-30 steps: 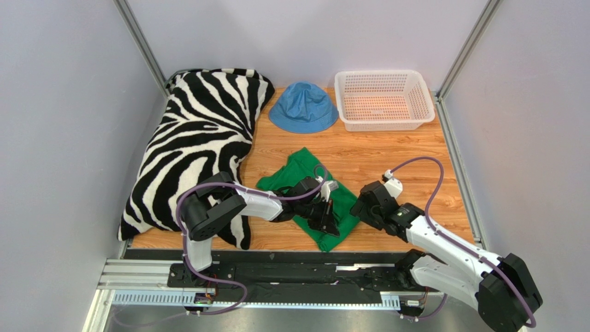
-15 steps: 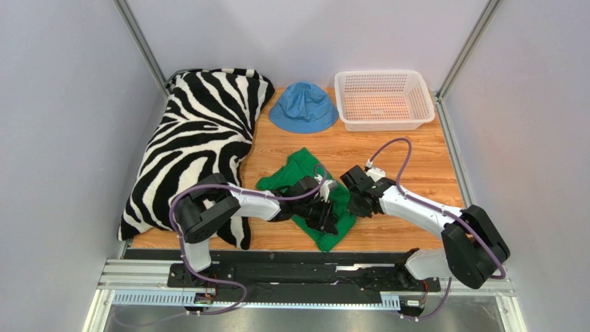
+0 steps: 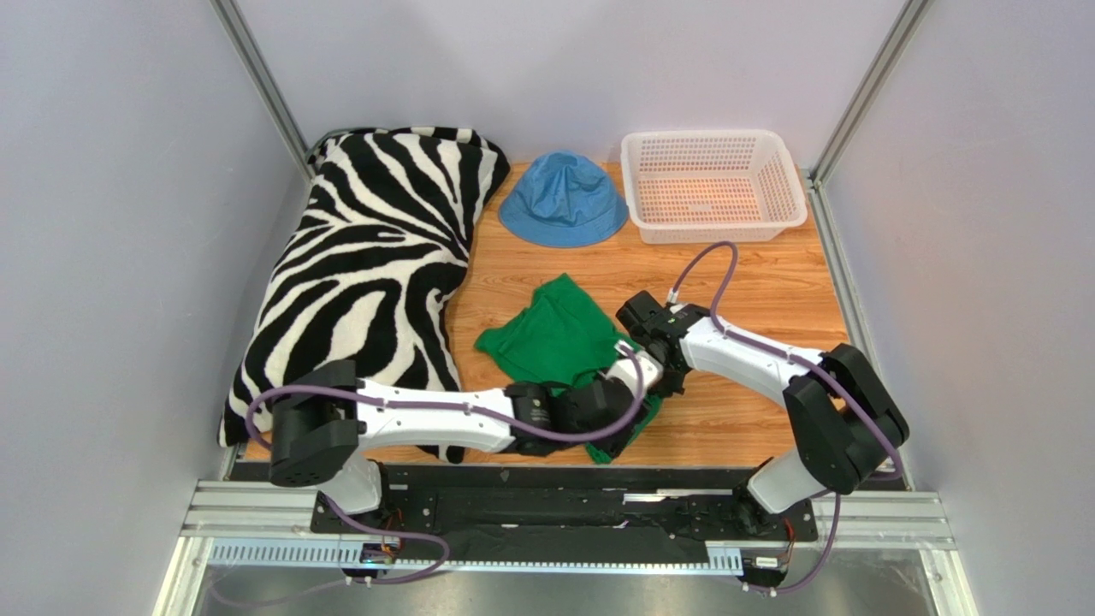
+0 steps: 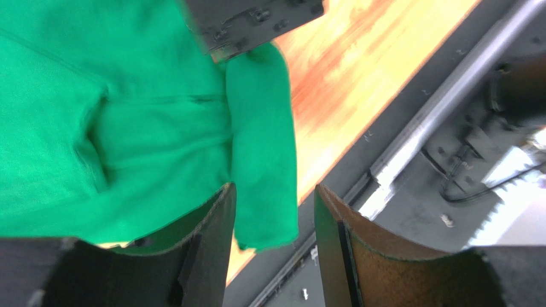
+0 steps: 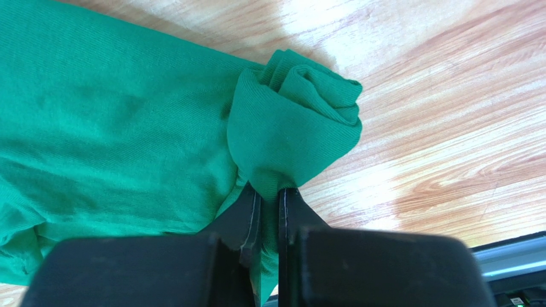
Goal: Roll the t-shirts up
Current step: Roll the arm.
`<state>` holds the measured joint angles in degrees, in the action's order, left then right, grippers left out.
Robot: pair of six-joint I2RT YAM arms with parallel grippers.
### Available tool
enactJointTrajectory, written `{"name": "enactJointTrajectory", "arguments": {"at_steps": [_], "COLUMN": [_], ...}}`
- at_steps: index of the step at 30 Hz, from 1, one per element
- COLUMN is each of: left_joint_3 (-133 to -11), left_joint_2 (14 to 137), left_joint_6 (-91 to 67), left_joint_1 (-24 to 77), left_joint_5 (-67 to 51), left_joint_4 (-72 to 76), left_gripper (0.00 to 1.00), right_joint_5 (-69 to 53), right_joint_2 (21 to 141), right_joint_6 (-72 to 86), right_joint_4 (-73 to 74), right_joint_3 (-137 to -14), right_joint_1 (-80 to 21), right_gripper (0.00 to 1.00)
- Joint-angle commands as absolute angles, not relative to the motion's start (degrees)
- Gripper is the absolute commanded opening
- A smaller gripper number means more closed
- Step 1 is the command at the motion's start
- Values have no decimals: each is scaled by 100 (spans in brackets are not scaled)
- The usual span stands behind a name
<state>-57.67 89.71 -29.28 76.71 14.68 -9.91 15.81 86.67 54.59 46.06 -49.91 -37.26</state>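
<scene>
The bright green t-shirt (image 3: 553, 340) lies crumpled on the wooden table, near its front edge. My right gripper (image 3: 639, 372) is at the shirt's right edge. In the right wrist view it (image 5: 269, 188) is shut on a bunched, rolled-over fold of the t-shirt (image 5: 298, 118), the rest of which spreads out to the left. My left gripper (image 3: 614, 413) hovers over the shirt's near corner. In the left wrist view it (image 4: 272, 198) stands open, a loose flap of the t-shirt (image 4: 263, 160) lying below the gap between the fingers, apart from both pads.
A zebra-striped pillow (image 3: 373, 270) fills the left side. A blue bucket hat (image 3: 563, 199) and a white plastic basket (image 3: 713, 186) sit at the back. The black rail (image 4: 416, 141) along the table's front edge runs just beyond the shirt's near corner.
My left gripper has opened, let go of the shirt and risen. My right gripper has shut on the shirt's right fold.
</scene>
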Motion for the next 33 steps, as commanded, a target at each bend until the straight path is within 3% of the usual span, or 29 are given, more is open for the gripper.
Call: {"name": "enactJointTrajectory", "arguments": {"at_steps": [1, 8, 16, 19, 20, 22, 23, 24, 27, 28, 33], "left_joint_3": [-6634, -7575, -8007, -7989, -7972, -7910, -7884, -7797, -7551, -7489, -6867], "left_joint_2": [9728, 11107, 11689, 11768, 11751, 11716, 11638, 11576, 11251, 11093, 10592], "left_joint_6": [-2145, -2065, -2066, -2092, -2109, -2171, -2232, -2285, -2531, -2601, -3216], "left_joint_1": [8375, 8763, 8789, 8789, 8789, 8780, 8789, 8772, 8693, 8579, 8096], "left_joint_5": [3722, 4649, 5150, 5028, 4975, 4826, 4738, 4633, 4054, 3599, 2077], "left_joint_4": [-1819, -2521, -2997, -2980, -2962, -2927, -2918, -2866, -2734, -2707, -2182], "left_gripper": [56, 57, 54, 42, 31, 21, 13, 8, 2, 1, 0], "right_joint_5": [1608, 1521, 1512, 1520, 1521, 1573, 1573, 1599, 1678, 1705, 1854], "right_joint_2": [9000, 9132, 9106, 9053, 8983, 8912, 8808, 8763, 8361, 8228, 7455], "right_joint_6": [5388, 5405, 5475, 5476, 5484, 5450, 5441, 5423, 5344, 5309, 5212], "right_joint_4": [4702, 4685, 4632, 4588, 4579, 4527, 4500, 4474, 4334, 4281, 4061], "right_joint_3": [-5080, -5185, -5080, -5019, -4992, -4957, -4957, -4948, -4896, -4861, -4746], "right_joint_1": [-3709, -3700, -3700, -3691, -3691, -3700, -3700, -3700, -3709, -3709, -3709], "right_gripper": [0, 0, 0, 0, 0, 0, 3, 13, 38, 51, 65]}}
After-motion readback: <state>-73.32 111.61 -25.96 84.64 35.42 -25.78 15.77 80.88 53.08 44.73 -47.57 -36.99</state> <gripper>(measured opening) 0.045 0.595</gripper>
